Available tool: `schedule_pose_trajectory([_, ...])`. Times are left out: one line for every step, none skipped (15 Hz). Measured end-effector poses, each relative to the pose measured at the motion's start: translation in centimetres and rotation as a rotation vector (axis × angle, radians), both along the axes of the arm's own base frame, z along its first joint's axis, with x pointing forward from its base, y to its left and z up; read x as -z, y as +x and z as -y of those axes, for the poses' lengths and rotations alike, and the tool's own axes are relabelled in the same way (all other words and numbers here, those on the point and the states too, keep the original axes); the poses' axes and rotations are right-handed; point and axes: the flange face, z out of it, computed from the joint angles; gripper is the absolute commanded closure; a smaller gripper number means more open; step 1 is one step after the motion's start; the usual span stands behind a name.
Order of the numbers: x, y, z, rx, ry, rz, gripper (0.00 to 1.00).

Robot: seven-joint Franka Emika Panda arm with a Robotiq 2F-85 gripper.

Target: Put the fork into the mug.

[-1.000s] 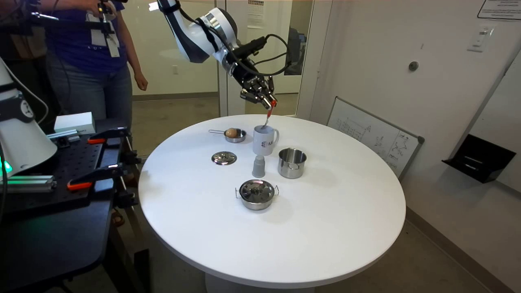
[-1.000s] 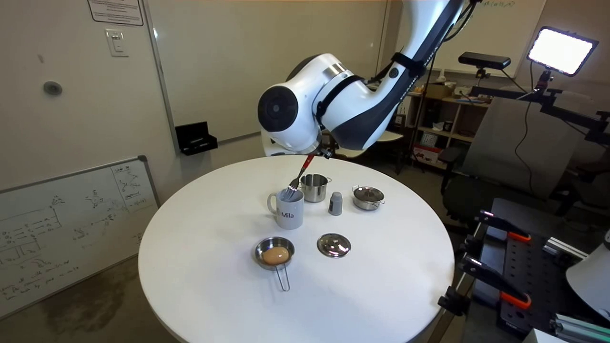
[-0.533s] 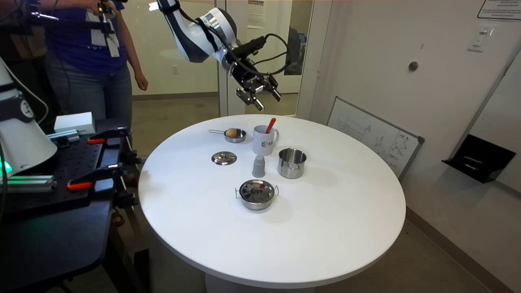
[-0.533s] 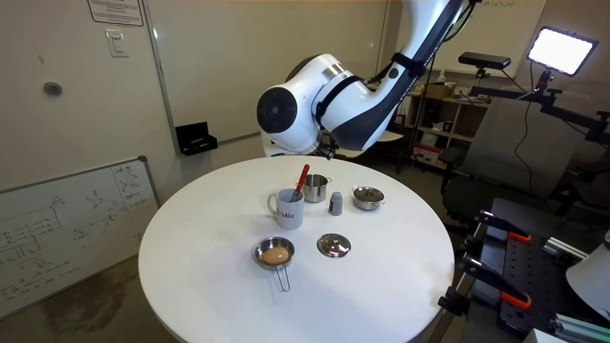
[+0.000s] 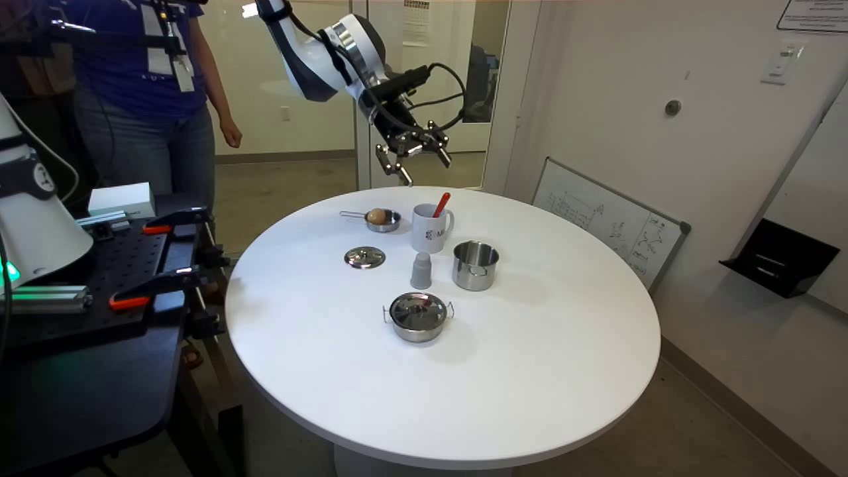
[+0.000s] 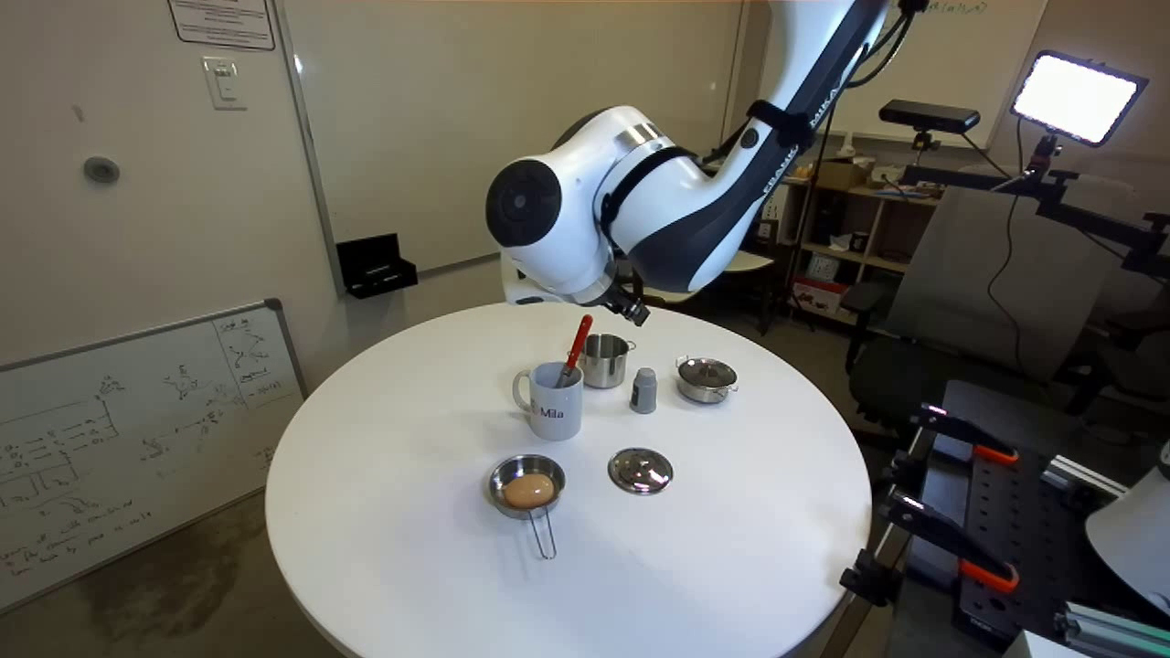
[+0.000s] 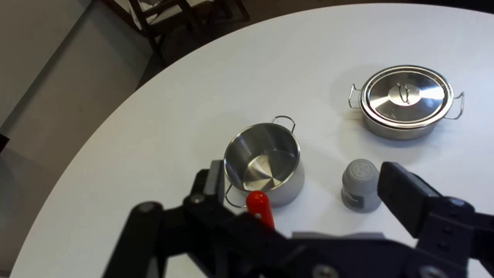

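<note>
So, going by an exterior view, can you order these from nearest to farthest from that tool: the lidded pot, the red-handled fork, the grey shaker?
From the tool, in an exterior view:
1. The red-handled fork: below it, leaning in the white mug.
2. The grey shaker: farther down, past the mug.
3. The lidded pot: in the foreground, past the shaker.

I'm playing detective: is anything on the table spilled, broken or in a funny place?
Nothing looks spilled or broken. Slightly odd: a steel lid lies loose on the table while the taller steel pot stands open. The red-handled fork leans in the mug, as the task wants.
</note>
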Motion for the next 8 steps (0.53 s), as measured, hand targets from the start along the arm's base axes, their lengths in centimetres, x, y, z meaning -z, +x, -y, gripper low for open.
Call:
schedule_pose_trajectory([0.16, -0.07, -0.15, 0.016, 0.026, 0.000, 0.00])
schedule_pose_trajectory([0.32, -0.12, -0.28, 0.036, 0.052, 0.006, 0.00])
schedule_pose_trajectory([0.49, -0.15, -0.39, 0.058, 0.075, 0.019, 0.00])
schedule_pose_trajectory([0.64, -0.17, -0.47, 0.081, 0.093, 0.035, 0.00])
schedule_pose_trajectory([0.77, -0.19, -0.52, 0.101, 0.105, 0.053, 0.00])
schedule_pose_trajectory([0.86, -0.19, -0.57, 0.119, 0.114, 0.074, 0.00])
schedule_pose_trajectory([0.91, -0.19, -0.61, 0.136, 0.121, 0.096, 0.00])
schedule_pose_trajectory([0.93, -0.16, -0.62, 0.151, 0.126, 0.115, 0.00])
